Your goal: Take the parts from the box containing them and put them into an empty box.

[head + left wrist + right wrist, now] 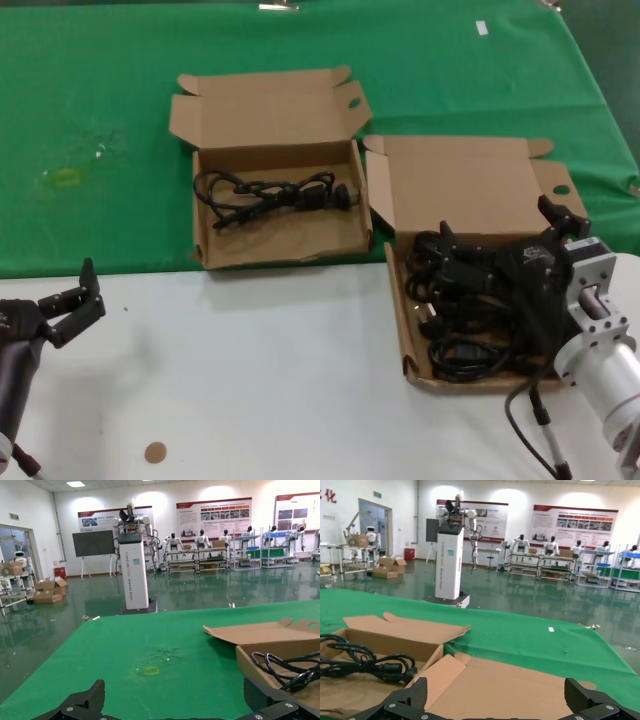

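The box containing the parts (410,335) lies at the right, lid flap with a small round hole (560,190), packed with several black cables (470,325). My right gripper (503,225) hangs open just above those cables, nothing between its fingers; its wrist view shows only the bare lid (520,690) between the pads of the right gripper (496,697). The other box (205,235), with a slanted oval hole (352,102) in its lid, holds one black cable (275,190), which also shows as the cable (370,665). My left gripper (85,297) waits open at the near left.
A green cloth (100,100) covers the far half of the table, with a yellowish mark (66,178) on it. The near half is white tabletop (260,380) with a small brown disc (154,452). The left gripper (175,700) looks across the cloth toward the one-cable box (265,667).
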Robot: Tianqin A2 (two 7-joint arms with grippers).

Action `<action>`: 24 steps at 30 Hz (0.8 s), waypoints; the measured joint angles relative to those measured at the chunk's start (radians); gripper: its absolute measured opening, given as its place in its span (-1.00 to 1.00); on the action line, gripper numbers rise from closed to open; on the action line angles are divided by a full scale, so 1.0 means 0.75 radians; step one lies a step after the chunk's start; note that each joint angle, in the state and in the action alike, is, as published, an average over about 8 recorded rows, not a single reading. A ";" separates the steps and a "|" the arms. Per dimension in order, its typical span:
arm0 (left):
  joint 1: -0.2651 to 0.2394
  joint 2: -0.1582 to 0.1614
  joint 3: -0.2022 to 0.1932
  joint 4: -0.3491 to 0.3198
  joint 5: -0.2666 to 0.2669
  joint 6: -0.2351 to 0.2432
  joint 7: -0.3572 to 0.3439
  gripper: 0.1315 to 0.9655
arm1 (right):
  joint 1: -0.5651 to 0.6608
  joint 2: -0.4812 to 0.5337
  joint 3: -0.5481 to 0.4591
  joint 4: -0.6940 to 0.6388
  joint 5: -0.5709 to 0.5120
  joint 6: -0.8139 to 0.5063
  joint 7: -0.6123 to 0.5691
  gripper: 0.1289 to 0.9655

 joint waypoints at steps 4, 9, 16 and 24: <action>0.000 0.000 0.000 0.000 0.000 0.000 0.000 1.00 | -0.031 0.005 0.010 0.032 0.009 0.019 0.013 1.00; 0.000 0.000 0.000 0.000 0.000 0.000 0.000 1.00 | -0.034 0.005 0.012 0.036 0.010 0.021 0.014 1.00; 0.000 0.000 0.000 0.000 0.000 0.000 0.000 1.00 | -0.034 0.005 0.012 0.036 0.010 0.022 0.014 1.00; 0.000 0.000 0.000 0.000 0.000 0.000 0.000 1.00 | -0.034 0.005 0.012 0.036 0.010 0.022 0.014 1.00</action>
